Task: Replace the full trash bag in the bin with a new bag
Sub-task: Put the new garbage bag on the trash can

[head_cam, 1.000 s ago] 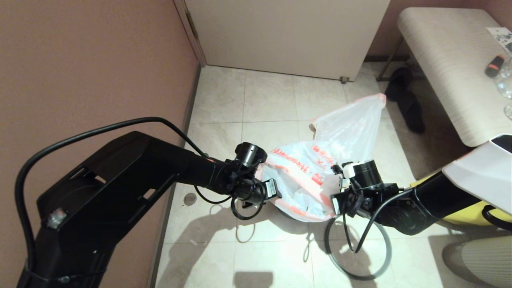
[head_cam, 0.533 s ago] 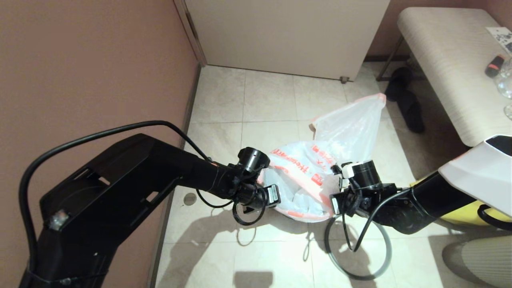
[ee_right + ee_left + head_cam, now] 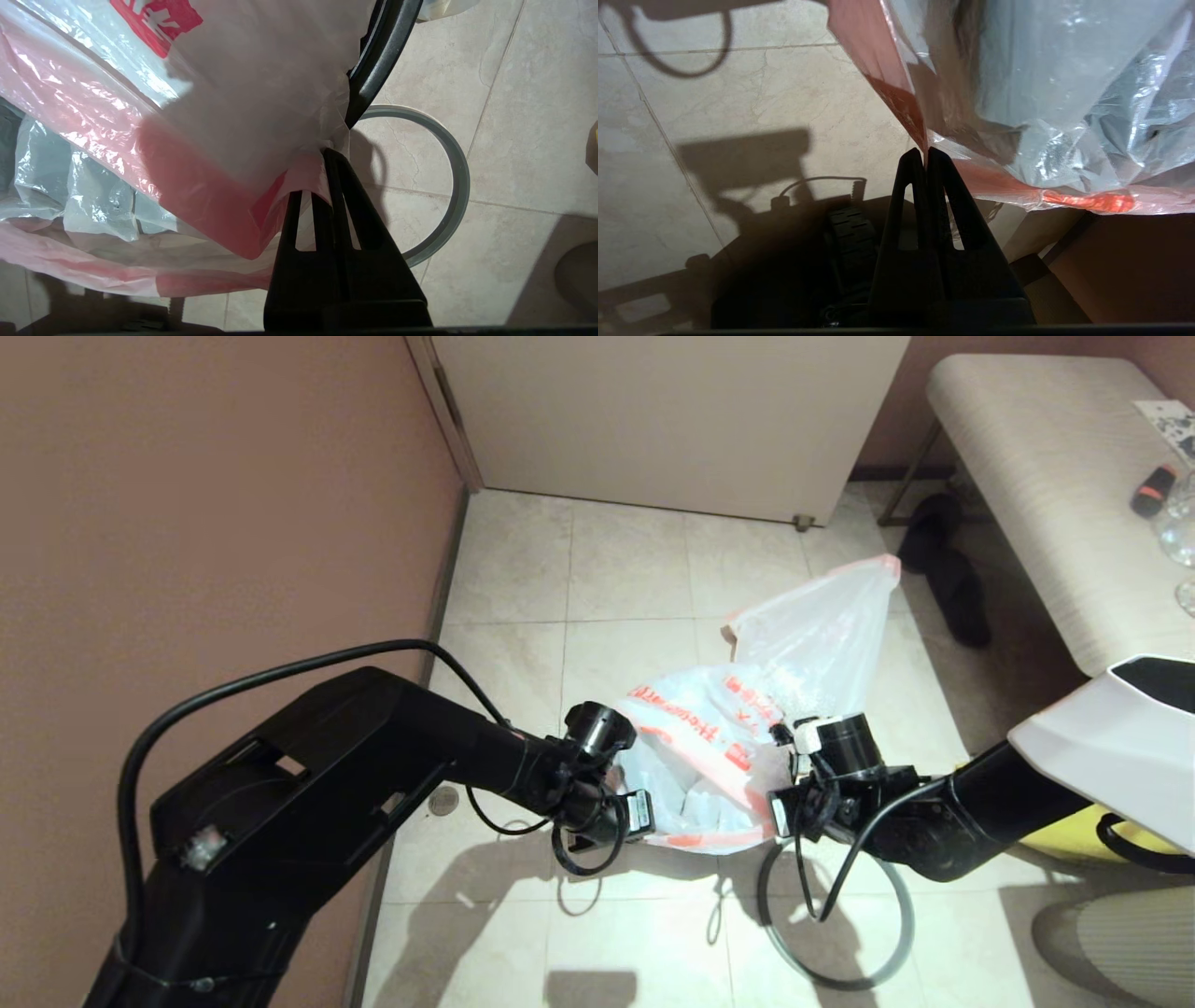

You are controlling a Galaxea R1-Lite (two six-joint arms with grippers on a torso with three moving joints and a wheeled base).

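Observation:
The new bag (image 3: 695, 761), translucent white with bold red characters, hangs open-mouthed between my two grippers, low over the floor. My left gripper (image 3: 925, 151) is shut on its red top edge (image 3: 896, 100). On the opposite side, my right gripper (image 3: 327, 151) is shut on the red edge as well (image 3: 210, 186). The bin is mostly hidden under the bag; only a piece of its black rim (image 3: 383, 51) shows. Its grey hoop (image 3: 836, 980) (image 3: 460, 177) lies flat on the tiles beside my right gripper. Behind the new bag stands the full trash bag (image 3: 826, 625), its contents not visible here.
A brown wall (image 3: 215, 523) runs close along the left and a door (image 3: 672, 420) closes the far end. A padded bench (image 3: 1055, 495) stands at the right with black shoes (image 3: 948, 569) beside it. A yellow bag (image 3: 1074, 831) lies behind my right arm.
Both arms have come down a little with the new bag, the left one more and slightly to the right. The bag's mouth now sits lower.

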